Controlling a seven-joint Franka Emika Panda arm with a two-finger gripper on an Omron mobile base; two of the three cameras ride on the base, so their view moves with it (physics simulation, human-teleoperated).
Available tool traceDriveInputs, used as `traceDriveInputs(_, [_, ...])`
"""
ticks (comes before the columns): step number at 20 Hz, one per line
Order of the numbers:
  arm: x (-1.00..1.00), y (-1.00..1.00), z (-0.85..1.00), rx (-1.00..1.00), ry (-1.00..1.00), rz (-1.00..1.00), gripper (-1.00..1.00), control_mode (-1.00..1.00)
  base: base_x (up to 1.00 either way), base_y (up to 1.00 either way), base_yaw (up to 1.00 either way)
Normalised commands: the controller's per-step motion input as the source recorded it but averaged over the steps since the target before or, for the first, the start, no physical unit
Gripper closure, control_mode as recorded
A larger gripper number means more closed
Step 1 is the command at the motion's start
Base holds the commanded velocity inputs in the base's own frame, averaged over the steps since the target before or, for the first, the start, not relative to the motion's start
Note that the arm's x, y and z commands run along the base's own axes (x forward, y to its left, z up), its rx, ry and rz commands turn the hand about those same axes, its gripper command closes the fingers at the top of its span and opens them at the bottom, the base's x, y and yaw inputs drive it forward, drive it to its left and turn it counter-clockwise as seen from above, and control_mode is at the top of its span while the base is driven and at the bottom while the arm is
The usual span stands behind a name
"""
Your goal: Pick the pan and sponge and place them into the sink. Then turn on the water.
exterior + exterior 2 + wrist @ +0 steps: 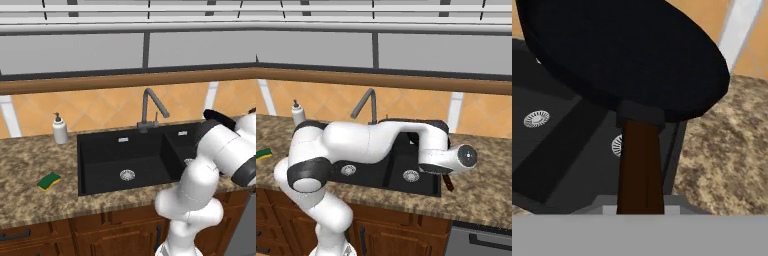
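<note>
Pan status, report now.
Gripper shut on pan handle. Pan held over sink, right side, not yet down. Sponge on counter left of sink. Nothing blocking the basin.

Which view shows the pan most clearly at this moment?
The hand view: the pan fills the top, its brown handle running down toward the camera, above the sink. The right base view shows just a bit of handle under the wrist. The left base view adds nothing clear.

Black pan (622,55) above sink (100,165); sponge (49,181) on counter.
</note>
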Motion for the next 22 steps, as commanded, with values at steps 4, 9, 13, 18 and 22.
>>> traceDriveInputs(4, [0.00,0.33,0.39,0.00,0.03,0.30,1.00,-1.00,0.00,0.00,0.00])
traceDriveInputs(9, [0.06,0.28,0.02,0.00,0.18,0.32,1.00,-1.00,0.00,0.00,0.00])
traceDriveInputs(13, [0.00,0.29,-0.08,0.00,0.10,0.15,1.00,-1.00,0.00,0.00,0.00])
traceDriveInputs(18, [0.00,0.65,-0.08,0.00,0.11,0.16,1.00,-1.00,0.00,0.00,0.00])
traceDriveInputs(22, [-0.01,0.93,-0.01,-0.04,0.16,0.04,1.00,-1.00,0.00,0.00,0.00])
